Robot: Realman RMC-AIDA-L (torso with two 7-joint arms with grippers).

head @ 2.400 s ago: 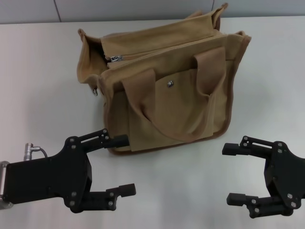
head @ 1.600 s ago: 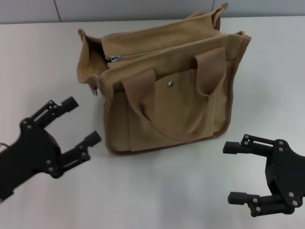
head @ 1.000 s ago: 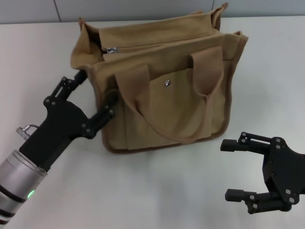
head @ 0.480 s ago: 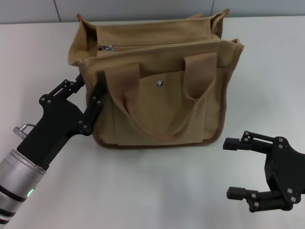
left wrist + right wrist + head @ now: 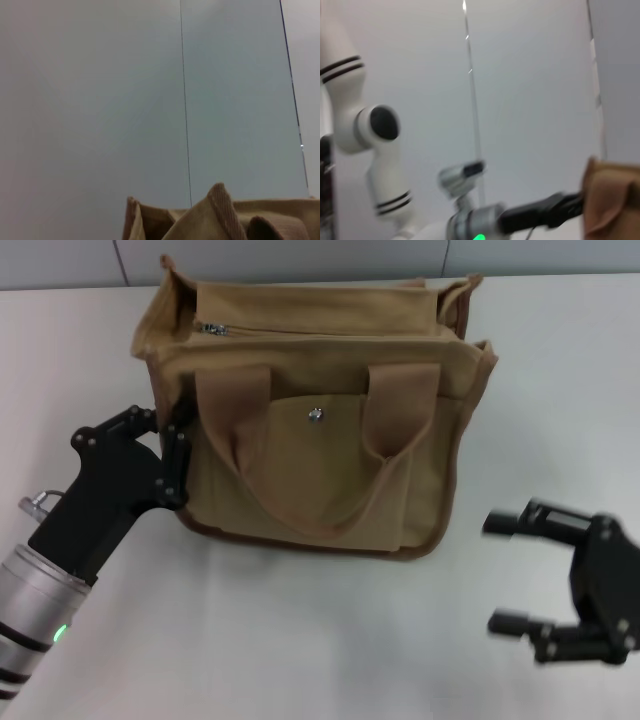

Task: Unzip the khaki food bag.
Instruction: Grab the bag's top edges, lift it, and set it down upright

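The khaki food bag [image 5: 310,410] stands upright on the white table [image 5: 300,640], with its front pocket and silver snap stud [image 5: 315,415] facing me. Its zipper pull [image 5: 213,328] sits at the left end of the top zipper, which looks closed. My left gripper [image 5: 155,440] is at the bag's left end, its fingers [image 5: 178,455] closed on the side fabric below the top edge. My right gripper [image 5: 503,572] is open and empty, in front of and to the right of the bag. The bag's top edge shows in the left wrist view [image 5: 220,220] and a corner of it in the right wrist view [image 5: 615,200].
A grey wall panel [image 5: 300,255] runs behind the table's far edge, just beyond the bag. The right wrist view shows my left arm [image 5: 370,125] across the table.
My left gripper swung in from the front, closed on the bag's left end and drew it left and back, turning it square to me. The right gripper drifted slightly right.
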